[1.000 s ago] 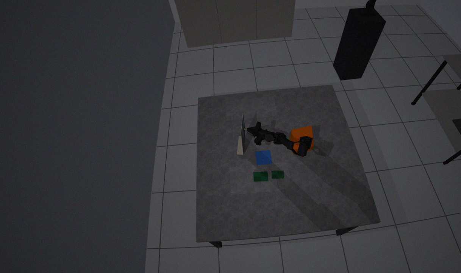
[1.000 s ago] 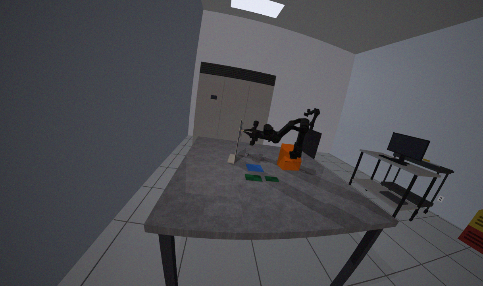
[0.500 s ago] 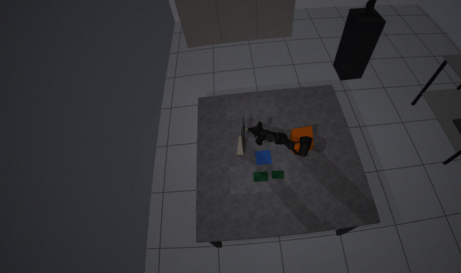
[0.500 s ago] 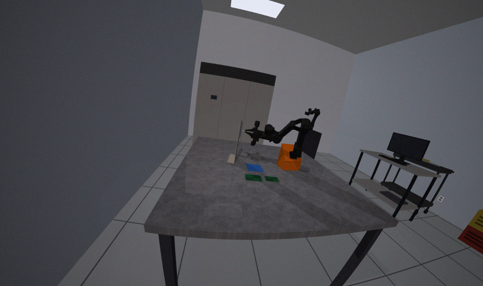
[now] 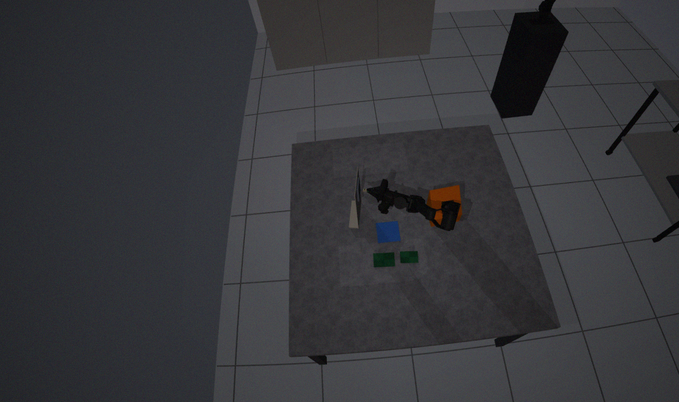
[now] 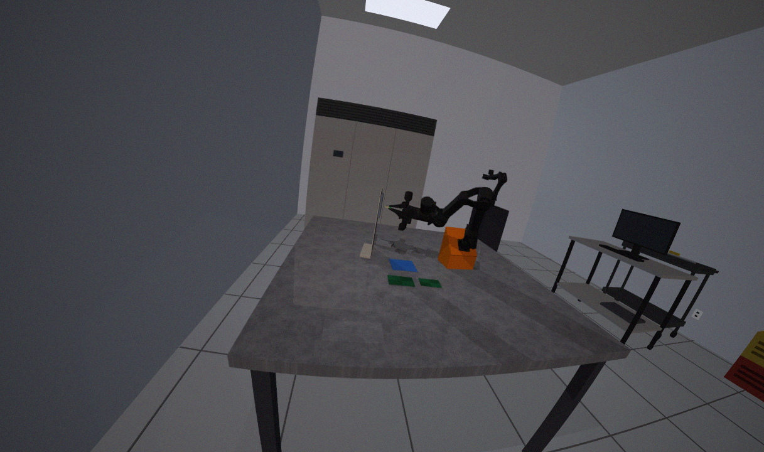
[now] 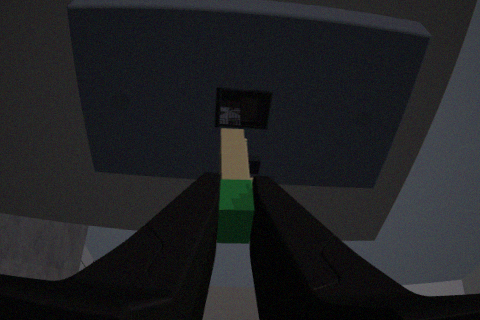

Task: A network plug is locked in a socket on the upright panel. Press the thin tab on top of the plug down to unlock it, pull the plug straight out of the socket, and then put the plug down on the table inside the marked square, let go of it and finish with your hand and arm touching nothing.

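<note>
The upright panel (image 5: pixel 357 192) (image 6: pixel 378 216) (image 7: pixel 154 94) stands on the table, with a dark socket (image 7: pixel 244 108) in its middle. My gripper (image 7: pixel 235 190) (image 5: pixel 370 190) (image 6: pixel 394 208) is shut on the plug (image 7: pixel 235 194), whose green back part sits between the fingertips and whose tan front end points at the socket. The plug is out of the socket, a short gap from the panel. The blue marked square (image 5: pixel 388 231) (image 6: pixel 402 265) lies flat on the table below and beside the gripper.
Two green patches (image 5: pixel 383 259) (image 5: pixel 409 257) lie on the table near the blue square. The arm's orange base block (image 5: pixel 443 195) (image 6: pixel 456 252) stands right of the panel. A cabinet, a dark column and a trolley with a monitor (image 6: pixel 645 230) stand off the table.
</note>
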Controlling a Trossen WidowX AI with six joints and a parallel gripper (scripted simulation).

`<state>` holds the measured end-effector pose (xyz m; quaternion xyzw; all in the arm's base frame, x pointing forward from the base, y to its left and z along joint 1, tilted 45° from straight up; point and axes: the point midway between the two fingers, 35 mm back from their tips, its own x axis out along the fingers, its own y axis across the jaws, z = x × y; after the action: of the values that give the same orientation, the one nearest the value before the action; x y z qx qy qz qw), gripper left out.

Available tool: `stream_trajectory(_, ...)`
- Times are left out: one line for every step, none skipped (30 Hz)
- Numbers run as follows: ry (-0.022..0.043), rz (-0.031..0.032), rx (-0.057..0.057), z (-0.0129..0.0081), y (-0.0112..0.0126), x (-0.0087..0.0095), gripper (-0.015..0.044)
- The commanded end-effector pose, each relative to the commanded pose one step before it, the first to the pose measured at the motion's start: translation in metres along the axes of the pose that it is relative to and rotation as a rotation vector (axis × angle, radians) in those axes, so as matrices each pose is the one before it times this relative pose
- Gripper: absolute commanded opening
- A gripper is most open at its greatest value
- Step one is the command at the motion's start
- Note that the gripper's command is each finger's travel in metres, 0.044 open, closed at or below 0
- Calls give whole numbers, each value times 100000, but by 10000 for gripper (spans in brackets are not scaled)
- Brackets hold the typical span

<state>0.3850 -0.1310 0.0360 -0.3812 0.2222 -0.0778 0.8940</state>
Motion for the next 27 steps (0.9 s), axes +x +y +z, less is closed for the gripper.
stream_trajectory(-323, 416, -341, -73, 91, -313, 0)
stream_trajectory(2, 2, -1, -19, 1, -55, 0)
stream_trajectory(2, 2, -1, -19, 1, -54, 0)
stream_trajectory(2, 2, -1, -19, 1, -55, 0)
stream_trajectory(2, 2, -1, -19, 1, -54, 0)
stream_trajectory(2, 2, -1, -19, 1, -55, 0)
stream_trajectory(2, 2, -1, -19, 1, -54, 0)
stream_trajectory(2, 2, -1, -19, 1, -55, 0)
stream_trajectory(2, 2, -1, -19, 1, -54, 0)
stream_trajectory(2, 2, -1, -19, 1, -55, 0)
stream_trajectory(2, 2, -1, -21, 1, -59, 0)
stream_trajectory(2, 2, -1, -21, 1, -60, 0)
stream_trajectory(2, 2, -1, -21, 1, -59, 0)
stream_trajectory(2, 2, -1, -21, 1, -59, 0)
stream_trajectory(2, 2, -1, -21, 1, -59, 0)
stream_trajectory(2, 2, -1, -21, 1, -59, 0)
stream_trajectory(2, 2, -1, -21, 1, -59, 0)
stream_trajectory(2, 2, -1, -21, 1, -59, 0)
stream_trajectory(2, 2, -1, -21, 1, -58, 0)
stream_trajectory(2, 2, -1, -21, 1, -59, 0)
stream_trajectory(2, 2, -1, -21, 1, -58, 0)
stream_trajectory(2, 2, -1, -21, 1, -59, 0)
stream_trajectory(2, 2, -1, -21, 1, -58, 0)
stream_trajectory(2, 2, -1, -21, 1, -59, 0)
stream_trajectory(2, 2, -1, -21, 1, -58, 0)
stream_trajectory(2, 2, -1, -21, 1, -59, 0)
stream_trajectory(2, 2, -1, -21, 1, -58, 0)
